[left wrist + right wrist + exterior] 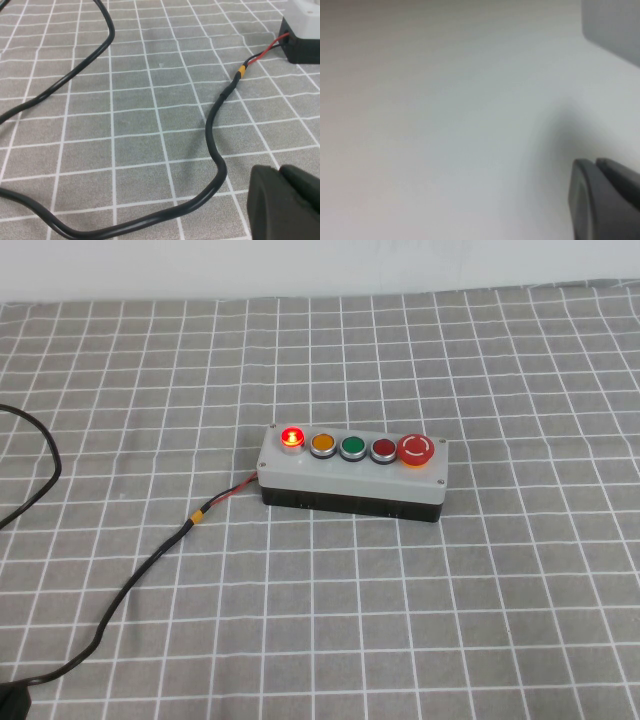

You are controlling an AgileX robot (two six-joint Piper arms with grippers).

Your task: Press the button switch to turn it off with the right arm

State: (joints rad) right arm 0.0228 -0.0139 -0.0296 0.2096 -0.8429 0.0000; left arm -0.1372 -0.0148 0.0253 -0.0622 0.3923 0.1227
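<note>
— Switch box first: where does it sit, and why that way?

— The button switch (352,472) lies at the centre of the high view on the grey checked cloth (480,620), its long side facing the camera, so I judge every button is meant to be reachable from above. Running left to right along the top are a lit red lamp (291,436), a yellow button (322,444), a green button (352,447), a red button (383,449) and a big red mushroom button (416,449). The glowing lamp suggests it is on, so the press is not yet done.

— Any writing?

— None readable; the mushroom button bears only white curved marks.

— The cable?

— The black cable (130,585) leaves the box's left end and trails to the lower left, clear of the buttons.

— The grippers?

— Only a bit of the left one appears in the high view. The left gripper (284,202) hangs low over the cloth near the cable; the right gripper (605,200) faces a blank pale surface, moving, and not at the box. Both are pressed together.
</note>
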